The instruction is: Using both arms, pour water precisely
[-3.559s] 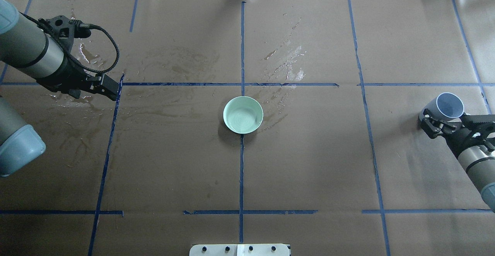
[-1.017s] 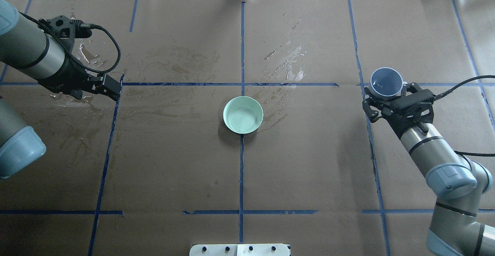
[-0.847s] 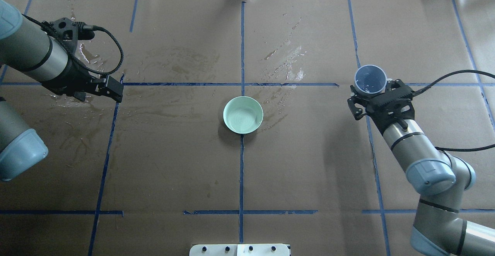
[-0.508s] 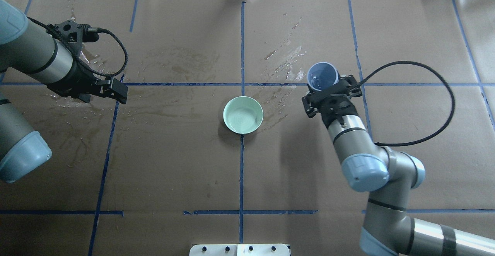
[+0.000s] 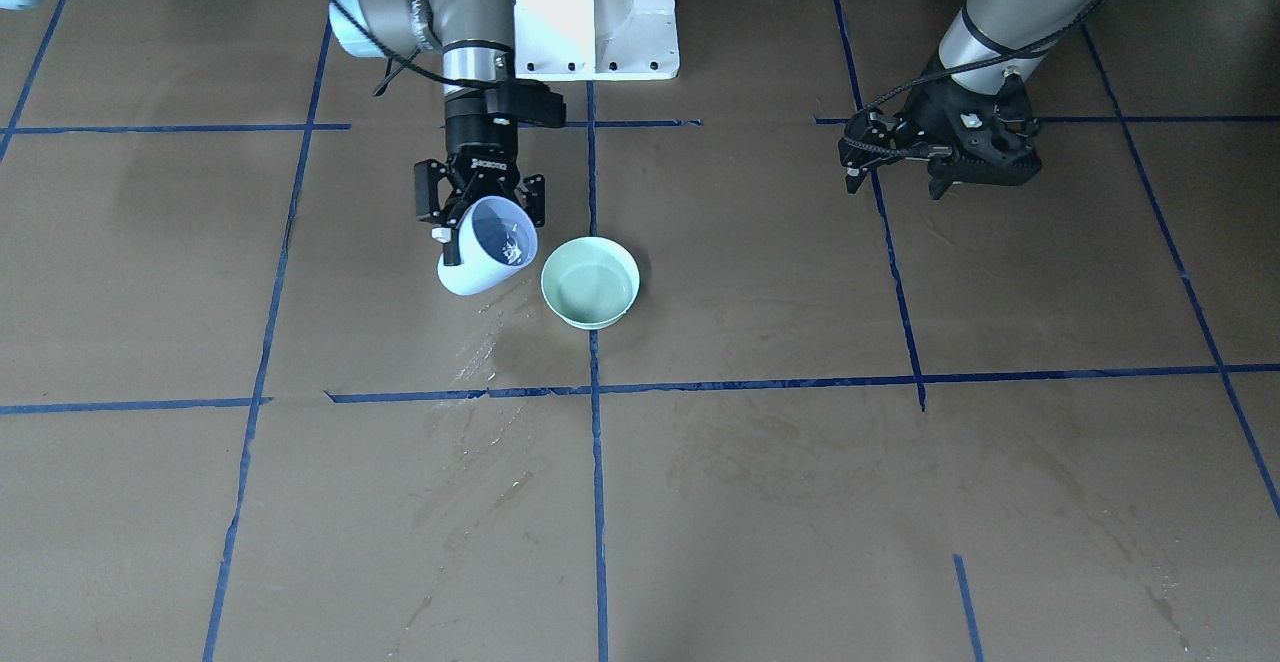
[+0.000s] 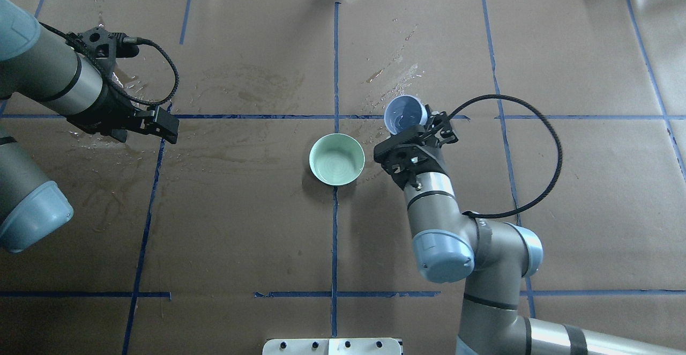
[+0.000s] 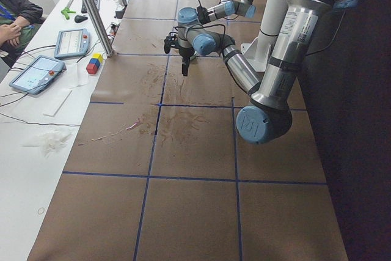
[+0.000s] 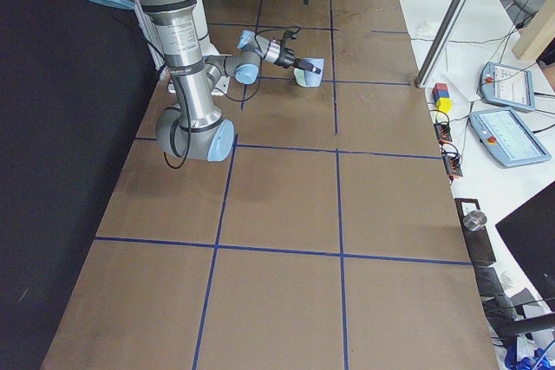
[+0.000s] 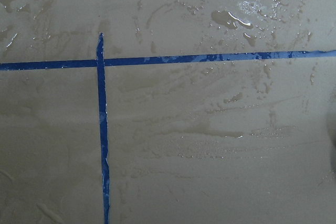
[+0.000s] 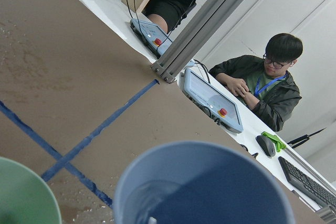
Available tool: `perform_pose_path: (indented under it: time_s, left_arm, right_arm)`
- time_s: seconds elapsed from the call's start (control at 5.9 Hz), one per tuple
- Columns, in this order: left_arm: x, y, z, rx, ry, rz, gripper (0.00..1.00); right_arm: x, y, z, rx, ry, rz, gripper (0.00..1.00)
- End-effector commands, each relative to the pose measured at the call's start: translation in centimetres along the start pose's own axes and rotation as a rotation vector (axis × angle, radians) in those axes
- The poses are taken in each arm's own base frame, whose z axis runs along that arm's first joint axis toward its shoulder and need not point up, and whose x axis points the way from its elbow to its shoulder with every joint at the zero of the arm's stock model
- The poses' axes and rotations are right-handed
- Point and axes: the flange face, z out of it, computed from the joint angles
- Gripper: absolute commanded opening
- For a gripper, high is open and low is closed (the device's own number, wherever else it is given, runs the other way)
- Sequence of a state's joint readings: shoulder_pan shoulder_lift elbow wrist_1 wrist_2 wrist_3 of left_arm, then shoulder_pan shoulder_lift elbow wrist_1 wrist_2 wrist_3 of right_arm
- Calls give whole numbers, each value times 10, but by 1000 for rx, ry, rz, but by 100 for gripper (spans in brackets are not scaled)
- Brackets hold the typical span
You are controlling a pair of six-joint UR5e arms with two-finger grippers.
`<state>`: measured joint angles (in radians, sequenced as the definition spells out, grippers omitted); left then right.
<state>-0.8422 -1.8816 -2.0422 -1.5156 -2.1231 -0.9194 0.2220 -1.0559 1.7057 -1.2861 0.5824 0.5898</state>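
My right gripper [image 6: 414, 132] is shut on a pale blue cup [image 6: 405, 115], held tilted just right of the green bowl [image 6: 336, 159] and slightly beyond it. In the front view the cup [image 5: 487, 260] leans its mouth towards the bowl [image 5: 590, 284], below the gripper [image 5: 480, 204]. Water [image 5: 511, 248] glints inside the cup, and no stream shows. The right wrist view has the cup's rim [image 10: 199, 153] close up, with the bowl's edge [image 10: 23, 195] at lower left. My left gripper [image 6: 142, 131] hangs open and empty over a wet patch at the far left, also seen in the front view [image 5: 892, 180].
Brown paper with a blue tape grid covers the table, with wet streaks [image 6: 399, 84] beyond the bowl and puddles [image 9: 231, 18] under the left gripper. The white pedestal [image 5: 595, 7] stands at the robot's side. A seated person [image 10: 262, 85] and control pendants [image 7: 36, 71] are past the far edge.
My right arm carried the cup from the table's far right edge leftward to beside the bowl. The left gripper drifted slightly right.
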Motion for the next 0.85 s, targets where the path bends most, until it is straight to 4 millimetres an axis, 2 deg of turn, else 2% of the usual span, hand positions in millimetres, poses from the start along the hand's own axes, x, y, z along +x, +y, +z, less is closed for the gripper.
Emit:
perform_pose_path:
  time_s: [0.0, 0.68]
  left_arm:
    - [1, 0, -1, 0, 3, 2, 100]
    - [1, 1, -2, 1, 4, 3, 100]
  right_arm:
    - [-26, -3, -5, -19, 55, -122, 0]
    - [-30, -4, -1, -32, 96, -395, 0]
